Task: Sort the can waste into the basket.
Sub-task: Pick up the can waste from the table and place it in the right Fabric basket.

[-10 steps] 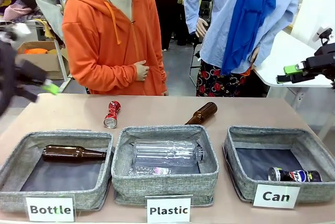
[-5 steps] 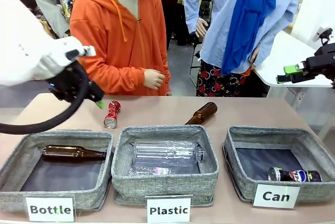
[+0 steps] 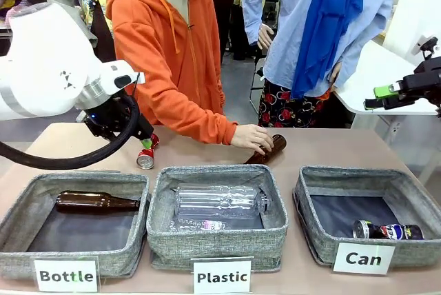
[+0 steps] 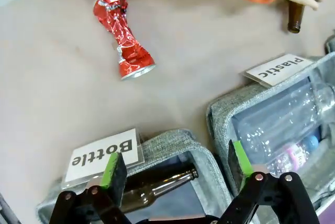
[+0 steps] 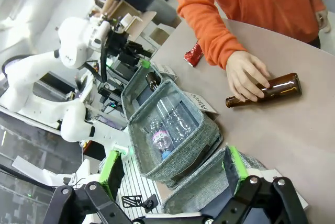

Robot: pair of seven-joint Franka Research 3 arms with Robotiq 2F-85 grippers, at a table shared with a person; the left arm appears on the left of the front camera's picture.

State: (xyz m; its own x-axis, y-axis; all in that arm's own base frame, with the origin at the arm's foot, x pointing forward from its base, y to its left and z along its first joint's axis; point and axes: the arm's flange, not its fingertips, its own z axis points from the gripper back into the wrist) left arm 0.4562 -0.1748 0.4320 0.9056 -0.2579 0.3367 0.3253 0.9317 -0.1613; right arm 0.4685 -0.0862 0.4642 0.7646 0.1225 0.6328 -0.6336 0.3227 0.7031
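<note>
**Step in hand.** Judged from the layout, this is the approach to the second can. The dark crushed can (image 3: pixel 387 230) already lies in the Can basket (image 3: pixel 365 172) at the lower right of the front view. The red crushed can (image 3: pixel 146 151) lies on the bare table at centre left, just behind the Bottle bin (image 3: pixel 41 183).

**Gripper state.**
- The left gripper (image 4: pixel 176 166) has its fingers spread wide with nothing between them.
- The right gripper (image 5: pixel 173 165) is also spread and empty, and is held off the table at the right edge of the front view.

**Next move.** The left gripper probably needs to descend and align across the can's narrow crushed waist. It then has to carry the can past the Plastic bin (image 3: pixel 217 241) to the Can basket. A person's hand (image 3: pixel 251 138) rests on a brown glass bottle (image 3: pixel 273 146) at centre, close to that path, so clearance is a likely concern.

**View comparison.**
- In the front view the left gripper overlaps the red can, so the gap between them cannot be read there.
- The left wrist view resolves this. The can sits in the upper left of the frame, clearly apart from the green pads, lying diagonally.
- The front view supplies the destination basket and its contents.
- The right wrist view supplies the person's fingers lying over the bottle, with the left arm far off at upper left.
</note>
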